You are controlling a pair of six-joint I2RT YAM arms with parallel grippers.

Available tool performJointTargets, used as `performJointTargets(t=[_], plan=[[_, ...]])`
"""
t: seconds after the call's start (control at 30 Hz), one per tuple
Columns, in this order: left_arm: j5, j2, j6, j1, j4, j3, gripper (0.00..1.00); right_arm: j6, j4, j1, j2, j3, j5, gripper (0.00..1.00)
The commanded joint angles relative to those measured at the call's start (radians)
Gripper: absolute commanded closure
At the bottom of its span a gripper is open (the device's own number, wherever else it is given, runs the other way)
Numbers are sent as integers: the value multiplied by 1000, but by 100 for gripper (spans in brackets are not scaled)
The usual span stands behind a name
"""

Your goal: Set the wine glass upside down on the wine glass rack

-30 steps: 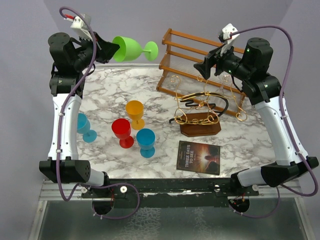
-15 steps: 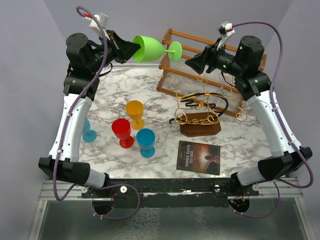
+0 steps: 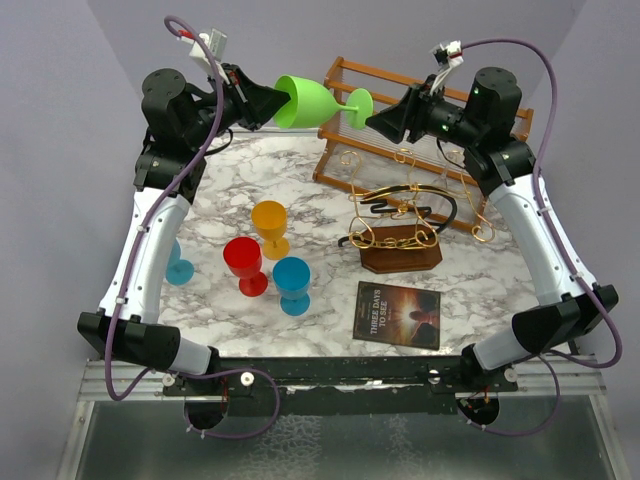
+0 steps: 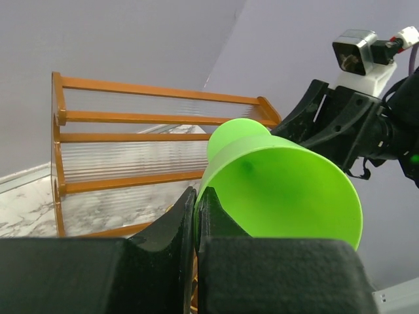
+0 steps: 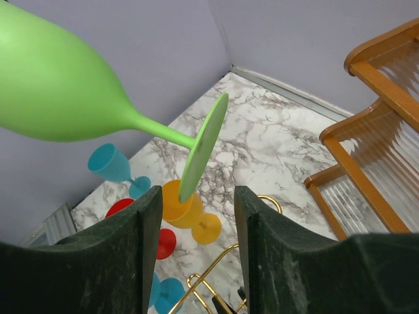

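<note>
Only the right wrist view shows right tool (image 5: 195, 196) spread; left tool (image 4: 196, 203) clamps wine glass (image 4: 281, 190).

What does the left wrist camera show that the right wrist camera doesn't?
Only the left wrist: the left gripper pinching the green glass by its rim. Only the right wrist: the glass's stem and foot near the open right gripper, and a blue glass, an orange glass and a red glass. Both: the green glass and the wooden shelf.

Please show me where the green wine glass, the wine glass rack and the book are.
green wine glass (image 3: 305, 100): top external view, on its bowl.
wine glass rack (image 3: 402, 258): top external view, on its wooden base.
book (image 3: 398, 314): top external view, on its cover.
</note>
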Motion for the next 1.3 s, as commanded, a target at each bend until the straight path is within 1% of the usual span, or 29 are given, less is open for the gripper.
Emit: performJointTargets(t=[0.0,0.4,0.57,0.67,0.83,0.97,1.0,1.17,1.27], plan=[[-21,-14,5,-15,36,6,100,17,7,6,21,58,-17,58],[-42,1,37,-43,37,12,100,34,-11,8,40,76,23,86],[-43,2,51,-53,40,5,100,42,-20,8,51,73,67,98],[-34,-3,63,-58,46,-10,100,34,-27,7,51,73,100,99],[-35,-25,89,-58,32,-39,82,-5,-37,-1,32,68,157,99],[-32,-43,121,-58,19,-62,72,-38,-35,-10,10,58,187,99],[-34,-53,133,-57,10,-69,68,-48,-34,-12,4,54,196,99],[-67,-97,229,-53,-69,-100,53,-113,-34,-46,-45,23,243,99],[-112,-122,305,-49,-132,-107,44,-165,-50,-94,-82,11,252,99]])
